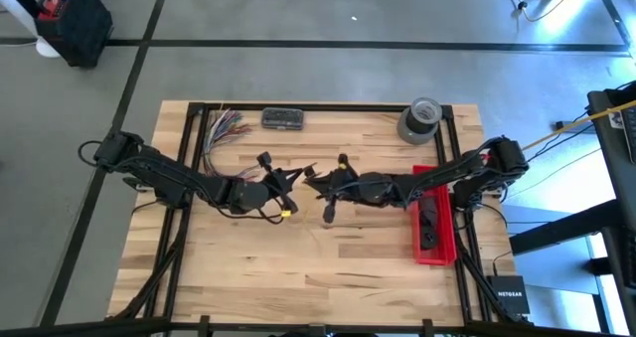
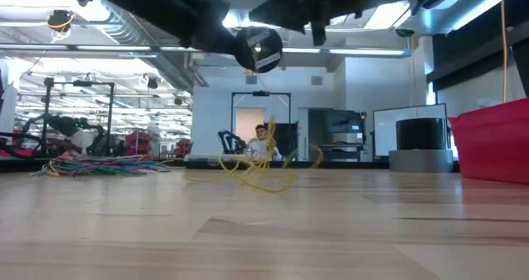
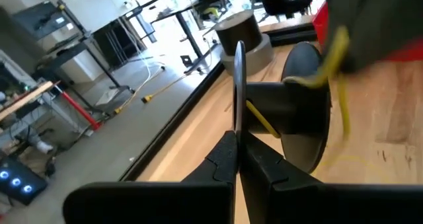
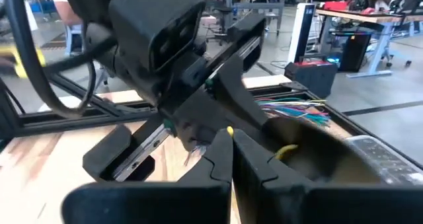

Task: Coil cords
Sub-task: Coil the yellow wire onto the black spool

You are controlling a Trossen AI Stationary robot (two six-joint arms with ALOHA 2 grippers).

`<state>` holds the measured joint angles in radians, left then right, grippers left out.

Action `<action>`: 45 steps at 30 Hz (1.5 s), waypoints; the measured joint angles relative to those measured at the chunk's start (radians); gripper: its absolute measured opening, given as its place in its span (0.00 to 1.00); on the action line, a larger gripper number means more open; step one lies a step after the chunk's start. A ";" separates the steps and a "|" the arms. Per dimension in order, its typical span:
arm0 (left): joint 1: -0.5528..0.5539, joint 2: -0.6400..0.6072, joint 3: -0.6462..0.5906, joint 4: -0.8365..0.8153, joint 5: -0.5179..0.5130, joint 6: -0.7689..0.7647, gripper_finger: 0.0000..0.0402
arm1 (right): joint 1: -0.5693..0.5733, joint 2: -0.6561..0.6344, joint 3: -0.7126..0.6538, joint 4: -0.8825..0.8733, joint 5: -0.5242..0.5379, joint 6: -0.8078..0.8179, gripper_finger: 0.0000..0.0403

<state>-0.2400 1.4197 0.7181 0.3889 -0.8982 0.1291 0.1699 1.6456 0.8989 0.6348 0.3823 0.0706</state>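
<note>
High view shows both dark arms meeting over the middle of a wooden table (image 1: 298,267). The left gripper (image 1: 288,178) and right gripper (image 1: 316,181) sit just apart, tips facing each other, raised above the wood. Both have their fingers pressed together. In the left wrist view a yellow cord (image 3: 261,120) runs across the core of a black spool, and the left fingers are pinching the spool's rim. In the right wrist view a bit of yellow shows at the right fingertips, but whether it is gripped is unclear. Low view shows more of the cord lying in a loose tangle on the table, below the grippers. A bundle of coloured wires (image 1: 221,128) lies far left, a tape roll (image 1: 420,118) far right, a red bin (image 1: 434,228) right. To coil well, I judge one gripper should hold its pinch steady as an anchor while the other guides even loops, avoiding hard pulls that would drag the tangle tight.
</note>
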 joint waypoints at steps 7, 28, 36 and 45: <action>0.008 0.000 -0.001 0.038 -0.001 -0.075 0.00 | -0.006 0.063 0.020 -0.012 0.018 -0.014 0.01; -0.059 -0.028 0.049 0.073 0.004 -0.124 0.00 | 0.027 -0.028 0.021 -0.283 0.172 -0.158 0.03; -0.066 -0.040 0.053 0.058 -0.001 -0.130 0.00 | 0.070 -0.185 0.019 -0.550 0.195 -0.148 0.32; -0.071 -0.048 0.052 0.068 0.000 -0.129 0.00 | 0.082 -0.151 -0.161 -0.335 0.130 -0.120 0.42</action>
<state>-0.3111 1.3712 0.7704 0.4568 -0.8986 -0.0002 0.2523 1.4941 0.7374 0.3001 0.5126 -0.0491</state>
